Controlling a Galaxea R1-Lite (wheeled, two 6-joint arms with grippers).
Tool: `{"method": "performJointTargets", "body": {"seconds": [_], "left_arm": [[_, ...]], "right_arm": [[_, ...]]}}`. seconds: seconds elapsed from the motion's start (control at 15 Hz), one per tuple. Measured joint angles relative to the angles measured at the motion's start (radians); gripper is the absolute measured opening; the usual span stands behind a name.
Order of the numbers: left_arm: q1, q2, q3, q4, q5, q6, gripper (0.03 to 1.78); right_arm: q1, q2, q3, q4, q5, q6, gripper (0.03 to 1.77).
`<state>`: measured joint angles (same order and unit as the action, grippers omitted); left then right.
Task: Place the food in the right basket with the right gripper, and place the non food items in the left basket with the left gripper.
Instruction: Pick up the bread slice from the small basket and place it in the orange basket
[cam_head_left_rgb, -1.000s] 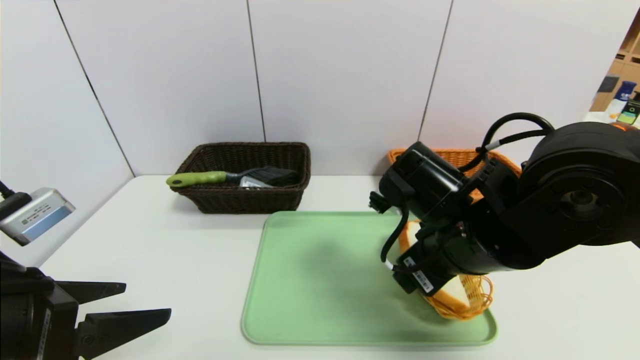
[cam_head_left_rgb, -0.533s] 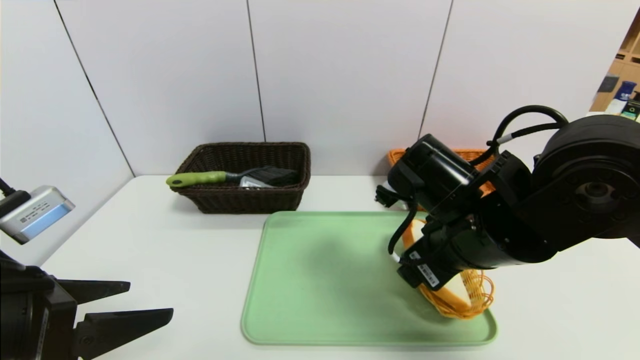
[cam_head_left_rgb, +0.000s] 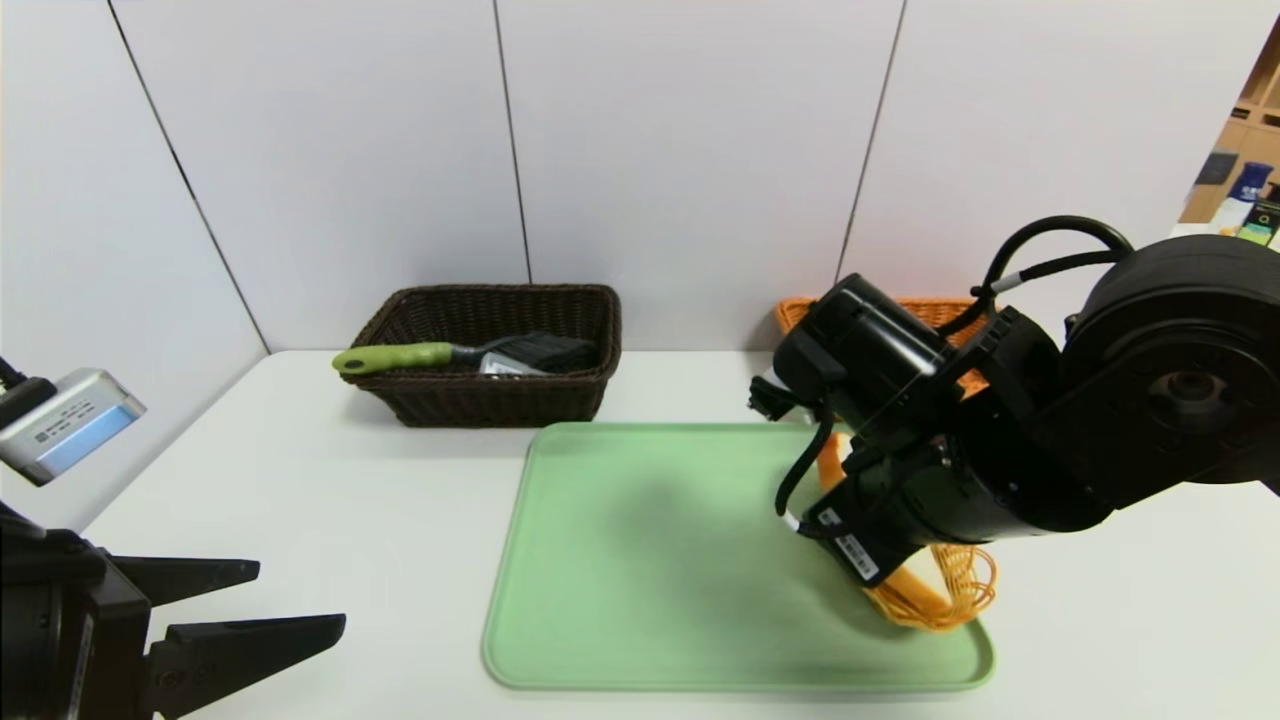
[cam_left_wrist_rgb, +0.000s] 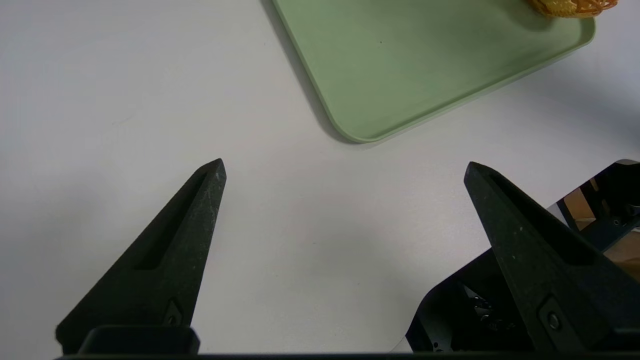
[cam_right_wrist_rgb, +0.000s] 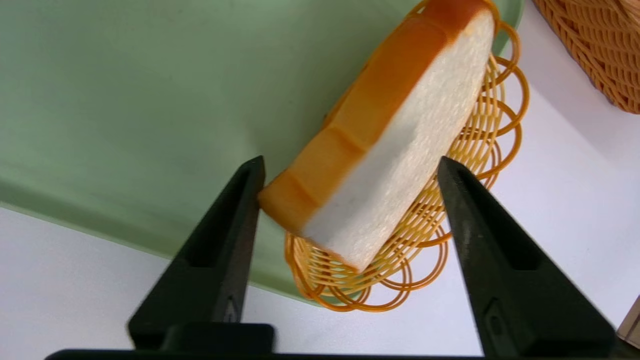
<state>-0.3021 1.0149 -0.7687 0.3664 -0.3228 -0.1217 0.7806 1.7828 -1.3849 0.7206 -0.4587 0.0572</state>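
Change since earlier: right gripper (cam_right_wrist_rgb: 350, 167) had narrowed its jaws around the bread slice (cam_right_wrist_rgb: 395, 150); the right arm barely shifted over the tray's right end, and the left arm kept its place.
Right jaws: partly closed, one tip touching the slice's crust corner, the other tip close beside the white face with a sliver of gap; not yet clamped.
Bread slice: tilted on edge in the small yellow wicker dish (cam_right_wrist_rgb: 480, 145), which sat on the right end of the green tray (cam_head_left_rgb: 650, 560), its looped rim hanging over the tray's edge.
Left gripper (cam_left_wrist_rgb: 345, 167): jaws spread wide and empty, hovering above the white table (cam_head_left_rgb: 330, 500) near the tray's near-left corner.
Left basket (cam_head_left_rgb: 495, 355): dark brown, at the back of the table, holding the brush (cam_head_left_rgb: 470, 352) with its green handle poking over the left rim, and a grey case (cam_head_left_rgb: 505, 365) beneath it.
Right basket (cam_head_left_rgb: 925, 310): orange, behind the right arm, mostly hidden; contents could not be seen.
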Motion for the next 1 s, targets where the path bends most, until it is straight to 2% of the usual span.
{"method": "performJointTargets", "body": {"seconds": [0.2,0.27,0.33,1.0], "left_arm": [[0.000,-0.002,-0.001,0.000,-0.001,0.000,1.69],[0.000,-0.002,0.000,0.000,-0.001,0.000,1.69],[0.000,-0.003,0.001,0.000,-0.001,0.000,1.69],[-0.001,-0.007,0.000,0.000,-0.002,0.001,1.69]], "right_arm": [[0.004,0.007,0.002,-0.001,0.005,0.005,0.79],[0.005,0.008,0.007,-0.002,0.006,0.005,0.55],[0.005,0.009,0.013,-0.003,0.006,0.008,0.15],[0.006,-0.036,-0.030,-0.003,0.007,0.006,0.14]]}}
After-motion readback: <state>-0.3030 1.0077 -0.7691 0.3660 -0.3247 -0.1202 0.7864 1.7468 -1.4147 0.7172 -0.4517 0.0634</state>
